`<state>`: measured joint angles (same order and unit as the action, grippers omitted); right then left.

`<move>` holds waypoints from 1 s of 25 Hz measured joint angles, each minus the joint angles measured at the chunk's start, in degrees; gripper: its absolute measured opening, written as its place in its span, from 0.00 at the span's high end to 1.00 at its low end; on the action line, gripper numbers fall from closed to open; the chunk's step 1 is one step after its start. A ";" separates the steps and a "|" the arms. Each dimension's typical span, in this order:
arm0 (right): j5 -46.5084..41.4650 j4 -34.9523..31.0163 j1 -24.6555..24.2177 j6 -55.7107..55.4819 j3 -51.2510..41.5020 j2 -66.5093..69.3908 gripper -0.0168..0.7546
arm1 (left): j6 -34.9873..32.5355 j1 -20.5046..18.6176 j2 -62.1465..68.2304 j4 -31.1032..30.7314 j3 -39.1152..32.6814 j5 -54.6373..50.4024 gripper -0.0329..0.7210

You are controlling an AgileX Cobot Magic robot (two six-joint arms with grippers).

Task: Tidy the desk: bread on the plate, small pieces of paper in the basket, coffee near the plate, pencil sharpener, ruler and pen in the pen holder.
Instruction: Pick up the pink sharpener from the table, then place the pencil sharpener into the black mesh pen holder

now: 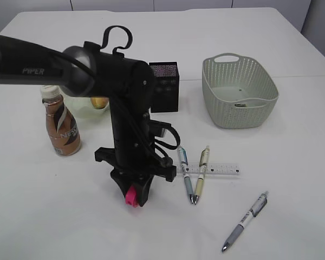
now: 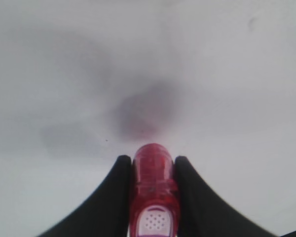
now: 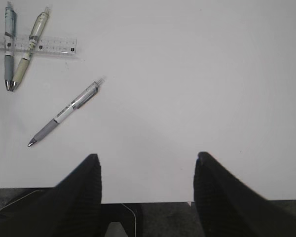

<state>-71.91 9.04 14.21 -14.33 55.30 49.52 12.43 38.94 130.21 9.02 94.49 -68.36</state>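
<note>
Nearest the exterior camera, at six o'clock, the left gripper [image 1: 133, 199] is clenched around the pink pencil sharpener [image 2: 153, 192] just above the desk [image 1: 292, 162]. Two pens lie across the ruler [image 1: 212, 169] at four o'clock of it. Right gripper [image 3: 147, 190] hangs released.

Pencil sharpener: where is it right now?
The pink pencil sharpener is clamped in the left gripper, low over the desk at front centre, left of the two crossed pens.
</note>
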 joint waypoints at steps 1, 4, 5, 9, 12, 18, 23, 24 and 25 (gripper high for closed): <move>0.00 0.00 0.00 0.00 0.00 0.00 0.37 | 0.00 0.00 -0.41 -0.10 0.49 -0.12 0.74; 0.00 0.00 0.00 0.00 0.00 0.00 0.37 | 0.00 0.00 -1.69 -0.23 3.02 -0.35 0.74; 0.00 0.00 0.00 0.00 0.00 0.00 0.37 | 0.00 0.00 -2.23 -0.23 3.98 -0.35 0.74; 0.00 0.00 0.00 0.00 0.00 0.00 0.37 | 0.00 0.00 -4.08 -1.09 10.30 -1.06 0.74; 0.00 0.00 0.00 0.00 0.00 0.00 0.37 | 0.00 0.13 -4.39 -4.65 16.04 -1.42 0.74; 0.00 0.00 0.00 0.00 0.00 0.00 0.37 | 0.00 0.16 -4.39 -16.42 22.11 8.85 0.74; 0.00 0.00 0.00 0.00 0.00 0.00 0.37 | 0.00 0.16 -4.09 -21.24 22.15 24.45 0.74; 0.00 0.00 0.00 0.00 0.00 0.00 0.37 | 0.00 0.16 -3.78 -22.00 22.15 27.33 0.74; 0.00 0.00 0.00 0.00 0.00 0.00 0.37 | 0.00 0.16 -3.32 -22.97 22.15 30.68 0.74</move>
<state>-71.91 9.04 14.21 -14.33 55.30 49.52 12.43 39.10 126.89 -13.95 116.63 -37.68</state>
